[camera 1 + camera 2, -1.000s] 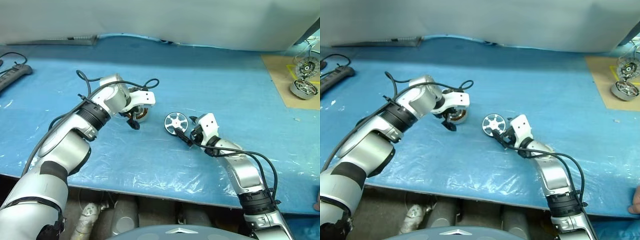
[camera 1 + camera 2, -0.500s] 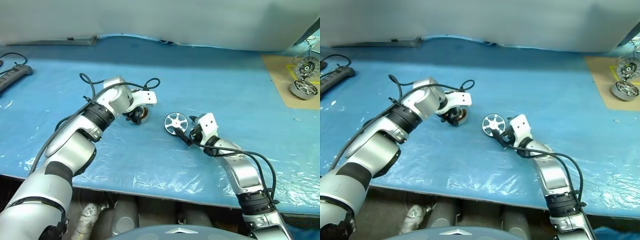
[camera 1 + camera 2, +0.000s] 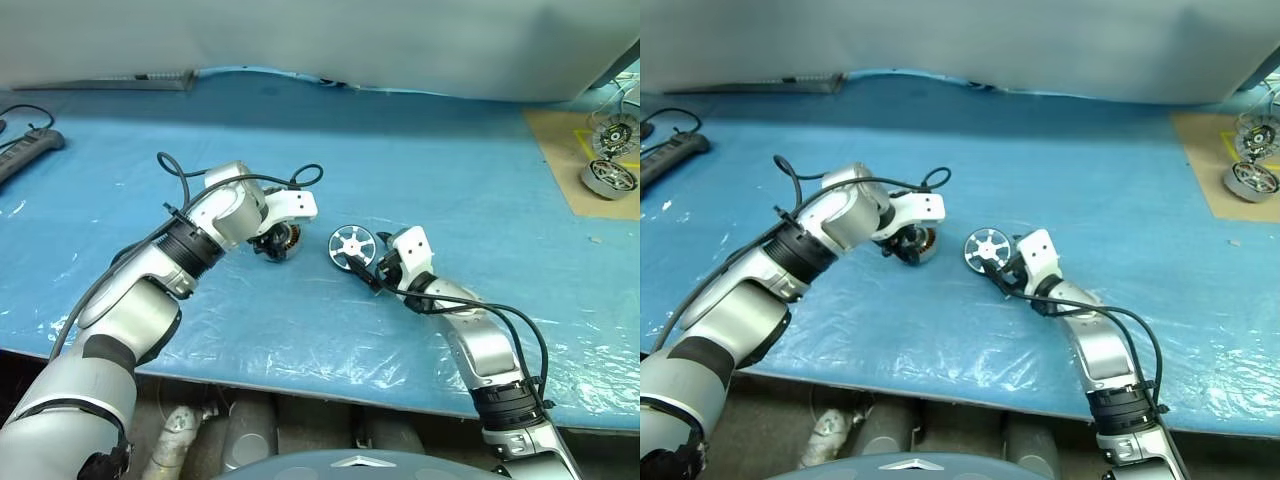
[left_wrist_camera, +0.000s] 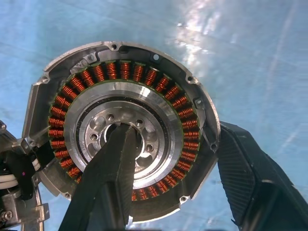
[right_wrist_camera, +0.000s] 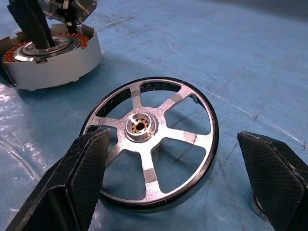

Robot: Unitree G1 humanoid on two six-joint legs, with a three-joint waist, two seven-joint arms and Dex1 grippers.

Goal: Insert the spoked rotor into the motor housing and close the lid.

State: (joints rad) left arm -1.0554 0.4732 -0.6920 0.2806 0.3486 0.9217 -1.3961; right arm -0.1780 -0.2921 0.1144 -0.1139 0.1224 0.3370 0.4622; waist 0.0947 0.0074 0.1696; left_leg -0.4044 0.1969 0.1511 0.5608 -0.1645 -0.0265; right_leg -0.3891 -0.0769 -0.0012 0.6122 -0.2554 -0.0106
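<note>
Left gripper (image 4: pixel 168 192): fingers part-closed on the motor housing (image 4: pixel 122 127), a small round grey metal case with a ring of copper-coloured windings around a silver centre. One black finger sits in the bore of the silver hub, the other against the outside of the grey wall, so the pinch is across the stator and rim. Gripper points steeply down. Housing rests on the blue plastic-covered table (image 3: pixel 420 170).

Right gripper (image 5: pixel 173 192): fingers spread wide, one either side of the spoked rotor (image 5: pixel 150 139), a small shiny silver metal wheel with six spokes and wedge-shaped gaps. The left-hand pad looks close to or at the rim; the other stands clear. Nothing held. Rotor stands tilted up on the table just beside the housing, on its right.

No hinged lid can be seen at the housing's rim.

Step in hand, as I judge it: steady the housing, then take the rotor.
- Close the right fingers squarely across the rotor's rim, level, not on a spoke.
- The left finger in the hub blocks the seat; it would need to shift to an outer hold before the rotor comes down.
- Lower the rotor centred over the hub and flat; a tilt could scrape the windings.
- Leave the lid off until the rotor is seated.
</note>
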